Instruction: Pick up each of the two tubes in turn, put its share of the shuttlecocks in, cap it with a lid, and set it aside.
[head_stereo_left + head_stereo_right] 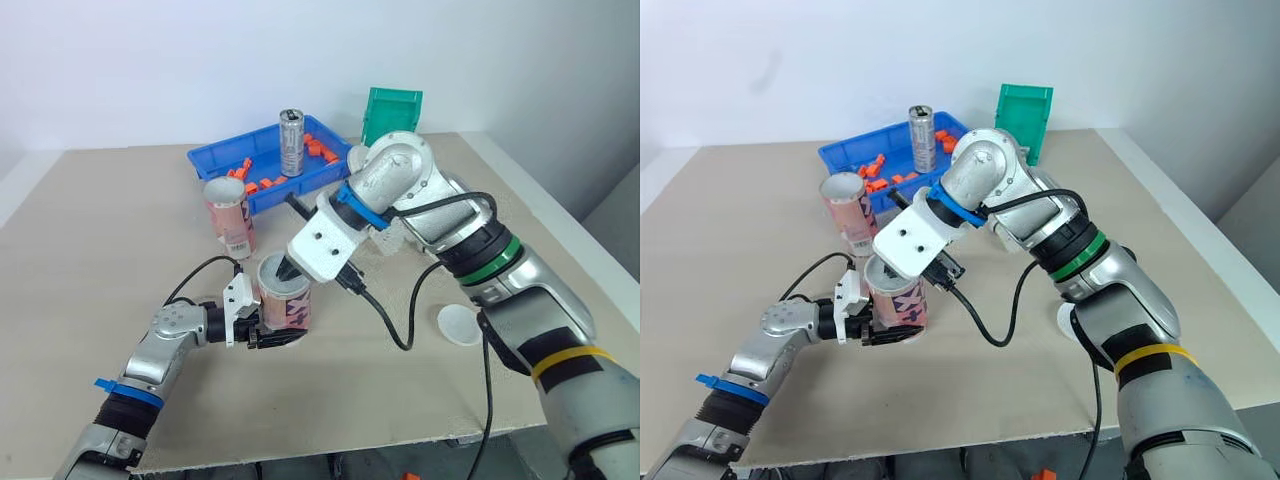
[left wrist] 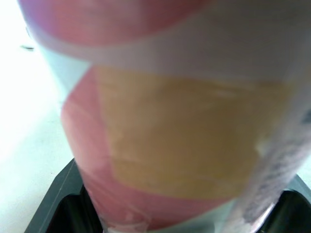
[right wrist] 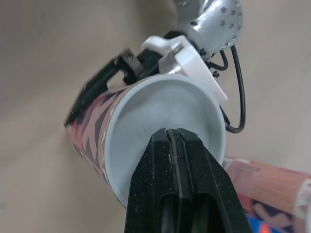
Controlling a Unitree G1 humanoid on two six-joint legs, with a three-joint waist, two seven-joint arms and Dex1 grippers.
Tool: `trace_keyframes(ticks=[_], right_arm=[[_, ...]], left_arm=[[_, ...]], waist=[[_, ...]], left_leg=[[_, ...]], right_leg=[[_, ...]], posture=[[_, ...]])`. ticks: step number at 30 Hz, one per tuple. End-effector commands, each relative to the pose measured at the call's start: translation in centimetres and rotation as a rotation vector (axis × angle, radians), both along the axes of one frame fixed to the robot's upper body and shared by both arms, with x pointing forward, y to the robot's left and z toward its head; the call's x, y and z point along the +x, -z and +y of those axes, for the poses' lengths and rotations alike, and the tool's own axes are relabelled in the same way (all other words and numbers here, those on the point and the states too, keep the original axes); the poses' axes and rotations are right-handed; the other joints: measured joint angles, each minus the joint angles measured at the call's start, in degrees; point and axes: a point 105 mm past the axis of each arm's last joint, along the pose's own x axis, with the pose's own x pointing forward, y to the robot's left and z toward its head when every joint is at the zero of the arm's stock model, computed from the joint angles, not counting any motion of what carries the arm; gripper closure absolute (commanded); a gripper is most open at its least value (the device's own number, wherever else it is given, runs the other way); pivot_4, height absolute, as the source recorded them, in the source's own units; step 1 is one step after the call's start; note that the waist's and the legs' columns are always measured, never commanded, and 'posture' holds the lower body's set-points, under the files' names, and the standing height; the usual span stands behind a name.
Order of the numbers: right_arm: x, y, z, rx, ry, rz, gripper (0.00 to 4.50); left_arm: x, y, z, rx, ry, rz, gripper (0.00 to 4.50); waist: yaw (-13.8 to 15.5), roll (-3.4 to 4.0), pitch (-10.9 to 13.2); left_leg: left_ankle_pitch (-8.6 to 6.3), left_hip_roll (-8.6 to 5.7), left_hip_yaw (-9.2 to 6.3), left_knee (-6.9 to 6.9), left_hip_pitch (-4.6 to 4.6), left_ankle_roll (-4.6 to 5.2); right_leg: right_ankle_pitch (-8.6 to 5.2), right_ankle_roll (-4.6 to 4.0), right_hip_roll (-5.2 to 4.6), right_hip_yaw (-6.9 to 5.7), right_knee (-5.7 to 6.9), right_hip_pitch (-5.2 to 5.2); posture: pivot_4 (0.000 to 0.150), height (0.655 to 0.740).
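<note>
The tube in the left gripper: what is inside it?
The tube shows a pale inner wall; the right gripper, fingers shut, covers the rest, hiding any contents.

The left tool [image 1: 885, 333] grips the upright tube [image 1: 902, 303] near its base, with the right tool [image 1: 880, 265] at its open mouth.

Both head views look forward and down from above the near edge of the table [image 1: 90, 200], set slightly apart sideways, and share almost the whole tabletop out to the blue bin [image 1: 215, 162]. The left wrist view sits hard against the side of the pink tube [image 2: 165, 145] held in the left gripper [image 1: 272, 337]. The right wrist view looks closely along the right gripper [image 3: 177, 138] into that tube's open mouth, which the head views see from above.
</note>
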Motion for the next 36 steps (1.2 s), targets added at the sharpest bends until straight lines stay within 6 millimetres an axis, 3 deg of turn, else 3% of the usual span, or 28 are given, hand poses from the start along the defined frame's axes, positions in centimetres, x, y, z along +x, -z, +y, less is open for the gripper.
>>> trace_keyframes(ticks=[1, 6, 7, 9, 11, 16, 20, 24, 28, 32, 36], right_arm=[[1.2, 4.1, -1.0, -0.163, 0.074, 0.060, 4.45], [1.1, -2.0, 0.3, 0.108, 0.172, 0.299, 4.45], [1.6, -3.1, 0.0, 0.151, 0.203, 0.321, 4.17], [2.4, -4.9, -1.3, 0.218, 0.274, 0.354, 3.53], [2.8, -5.9, -2.9, 0.263, 0.321, 0.376, 2.57], [1.6, -7.4, -7.0, 0.377, 0.382, 0.458, 0.23], [0.2, -6.2, -9.1, 0.455, 0.464, 0.476, 0.10], [0.1, -4.3, -10.4, 0.503, 0.580, 0.459, 0.10], [-0.2, -1.0, -12.1, 0.593, 0.753, 0.497, 0.10], [-1.5, 2.2, -11.7, 0.616, 0.826, 0.535, 0.10], [-2.4, 4.1, -11.2, 0.592, 0.845, 0.540, 0.00]], left_arm=[[-1.1, 3.3, 0.4, 0.098, 0.010, 0.120, 1.24], [-1.1, 3.3, 0.4, 0.099, 0.012, 0.117, 1.24], [-1.0, 3.3, 0.4, 0.099, 0.012, 0.116, 1.24], [-0.9, 3.3, 0.4, 0.100, 0.014, 0.114, 1.24], [-0.8, 3.2, 0.4, 0.102, 0.017, 0.112, 1.24], [-0.6, 3.0, 0.3, 0.103, 0.029, 0.102, 1.24], [-0.3, 2.7, 0.2, 0.100, 0.039, 0.077, 1.24], [-0.2, 2.3, 0.0, 0.085, 0.044, 0.069, 1.24], [0.1, 1.4, -0.2, 0.061, 0.051, 0.044, 1.24], [0.1, 1.4, -0.3, 0.058, 0.070, 0.023, 1.24], [0.1, 0.9, -0.5, 0.019, 0.098, 0.042, 0.02]], waist=[[-0.16, -0.05, -0.37], [-0.58, -0.04, -0.40], [-0.62, -0.02, -0.36], [-0.48, 0.08, -0.10], [-0.05, 0.15, -0.04], [0.71, 0.27, 0.04], [0.87, 0.36, 0.11], [0.70, 0.50, 0.30], [0.78, 0.26, 0.42], [0.84, 0.24, 0.46], [0.71, 0.08, 0.71]], left_leg=[[0.00, 0.00, 0.00, 0.00, 0.02, -0.01], [-0.01, 0.02, -0.01, -0.01, 0.04, -0.01], [-0.01, 0.00, -0.02, -0.02, -0.04, -0.01], [-0.01, -0.02, -0.03, -0.01, -0.23, -0.02], [0.00, -0.09, -0.07, -0.01, -0.67, -0.02], [-0.25, -0.17, -0.19, -0.01, -0.97, -0.20], [-0.37, -0.25, -0.32, 0.03, -1.01, -0.02], [-0.37, -0.29, -0.33, 0.13, -1.03, -0.02], [-0.35, -0.31, -0.35, 0.25, -1.02, -0.03], [-0.39, -0.37, -0.33, 0.25, -1.19, -0.14], [-0.39, -0.39, -0.30, 0.27, -1.20, -0.15]], right_leg=[[0.00, 0.00, 0.00, 0.01, 0.00, 0.00], [0.00, -0.02, -0.02, 0.05, 0.00, -0.04], [0.01, -0.02, -0.02, 0.06, 0.00, -0.08], [0.01, -0.03, -0.02, 0.05, 0.00, -0.11], [0.00, -0.01, -0.03, 0.05, 0.00, -0.26], [-0.36, 0.14, -0.03, 0.06, -0.05, -0.35], [-0.48, 0.22, -0.03, 0.06, -0.08, -0.28], [-0.45, 0.29, -0.03, 0.08, -0.07, -0.27], [-0.40, 0.35, -0.03, 0.10, -0.08, -0.25], [-0.48, 0.39, -0.06, 0.20, -0.11, -0.29], [-0.48, 0.44, -0.05, 0.24, -0.12, -0.32]], posture=[[0.150, 0.7400], [0.150, 0.7400], [0.150, 0.7400], [0.150, 0.7400], [0.150, 0.7400], [0.150, 0.7400], [0.150, 0.7400], [0.150, 0.7400], [0.150, 0.7400], [0.150, 0.7400], [0.150, 0.7400]])
